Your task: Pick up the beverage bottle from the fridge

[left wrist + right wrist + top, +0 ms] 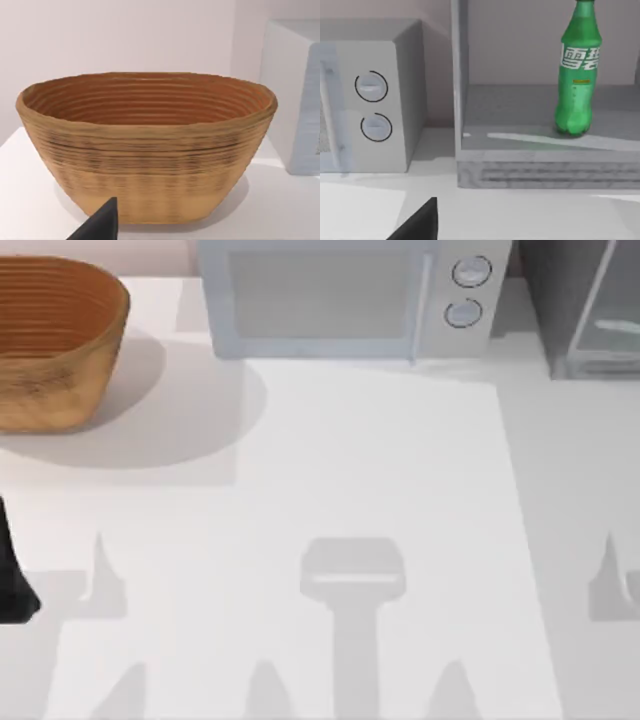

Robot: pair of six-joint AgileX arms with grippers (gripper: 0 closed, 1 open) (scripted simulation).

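The beverage bottle (577, 90) is bright green with a white label. It stands upright on the grey floor inside the fridge (545, 172), right of the fridge's pale upright frame. The fridge (585, 310) is the dark grey cabinet at the table's back right corner. A dark part of my right gripper (422, 222) pokes into the right wrist view, well short of the fridge and off to the bottle's side. My left gripper (100, 225) hangs in front of a woven basket, and the left arm (15, 570) sits at the table's left edge.
A light grey microwave (340, 300) with two round knobs stands at the back centre, just left of the fridge. A woven wooden basket (50, 340) sits at the back left. The white tabletop (350, 490) stretches in front of them.
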